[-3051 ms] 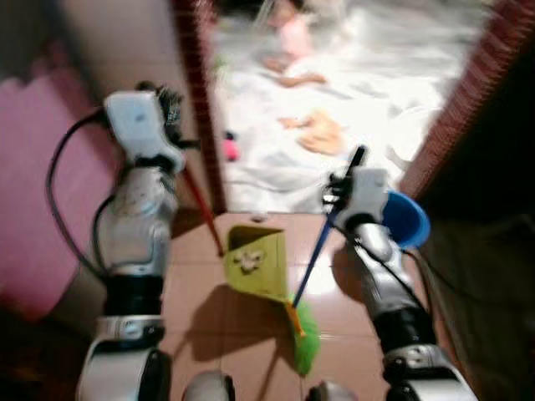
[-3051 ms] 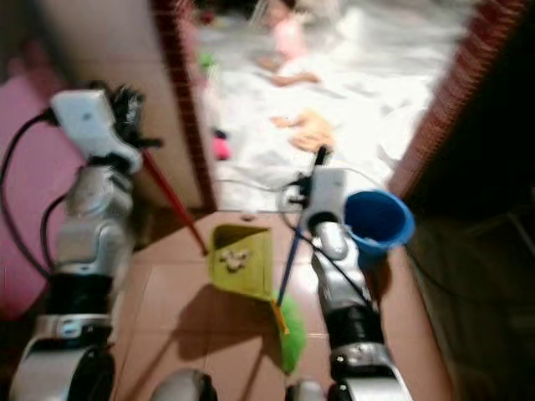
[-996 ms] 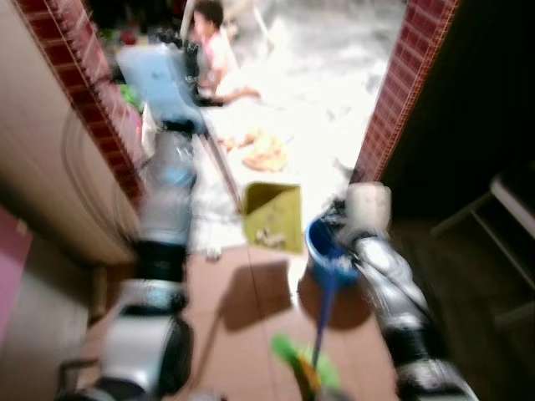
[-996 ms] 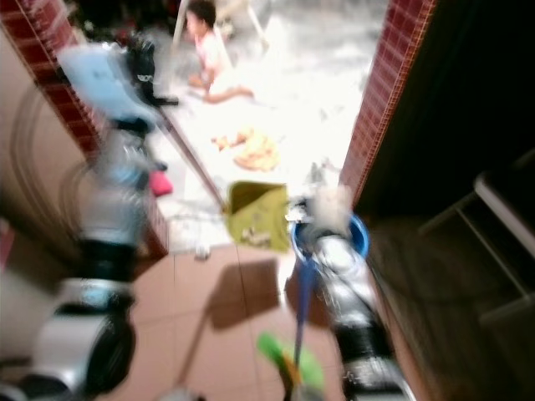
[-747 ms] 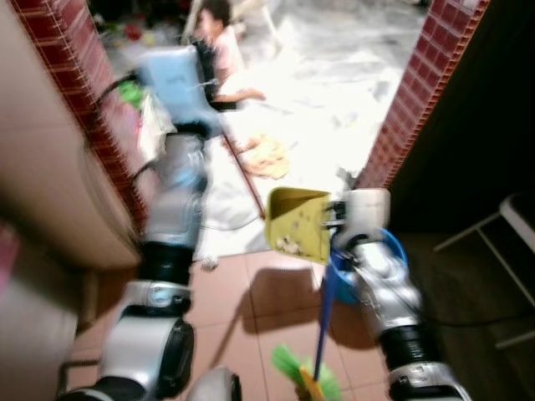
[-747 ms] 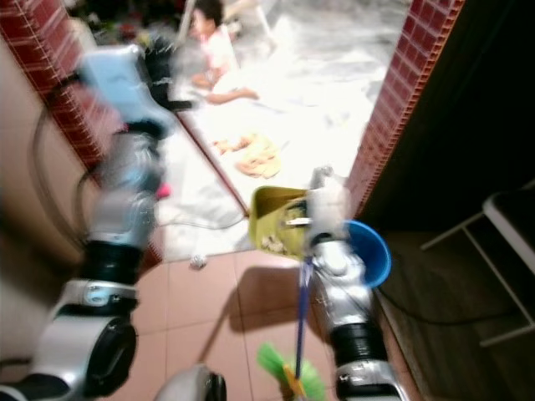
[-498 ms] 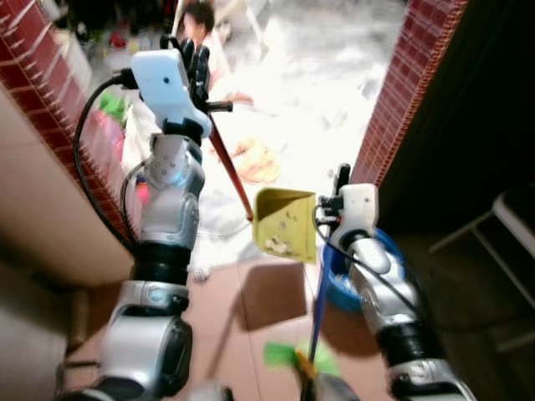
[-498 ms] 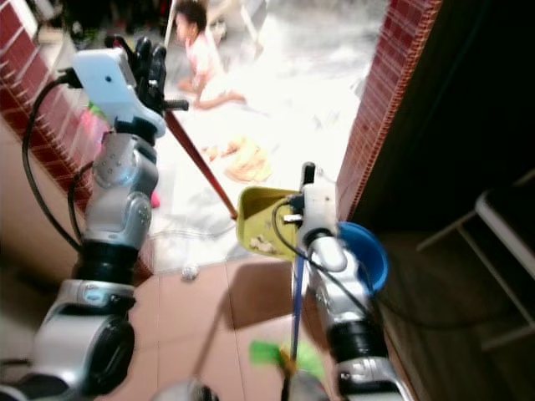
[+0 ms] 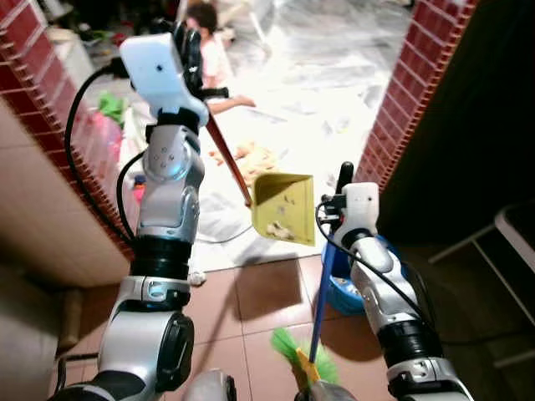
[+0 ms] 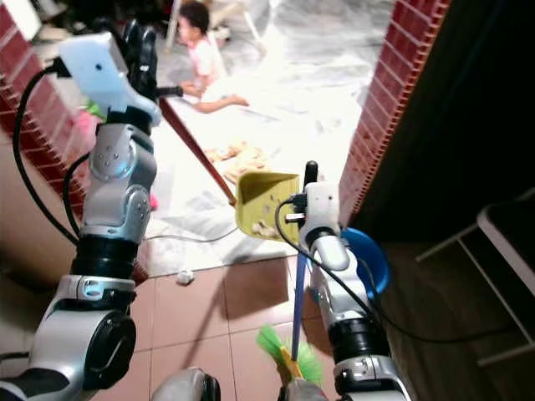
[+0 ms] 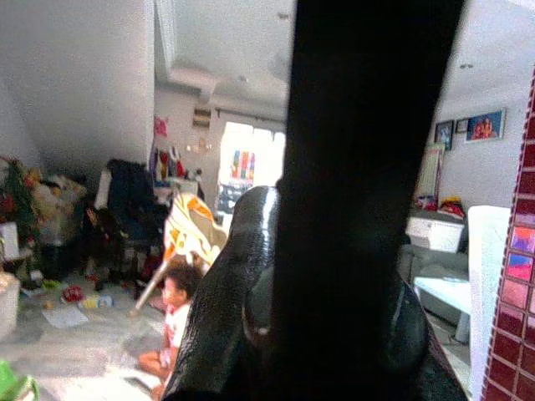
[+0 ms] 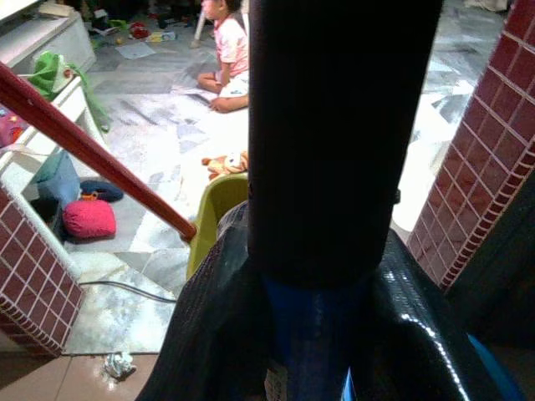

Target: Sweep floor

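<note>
My left gripper point(image 9: 191, 60) is raised high and shut on the red handle point(image 9: 227, 159) of a yellow-green dustpan point(image 9: 282, 207). The pan hangs in the air above the pale floor, with bits of debris point(image 9: 281, 231) in it. My right gripper point(image 9: 343, 177) is shut on the blue broom handle point(image 9: 322, 292). The broom stands nearly upright, its green bristles point(image 9: 301, 368) on the brown tiles near my feet. In the right wrist view the blue handle point(image 12: 305, 334) runs between my fingers, with the dustpan point(image 12: 213, 209) just beyond.
A blue bucket point(image 9: 355, 288) stands on the tiles under my right arm. Brick pillars point(image 9: 418, 75) frame the doorway. Beyond it a person point(image 9: 213, 58) sits on the floor near an orange soft toy point(image 9: 251, 154). A crumpled paper point(image 9: 196, 277) lies by the left wall, and a chair point(image 9: 518, 242) stands right.
The dustpan was already off the tiles and still hangs in the air on its red handle. The view has turned toward the doorway and bucket. The broom stays in my right gripper.
</note>
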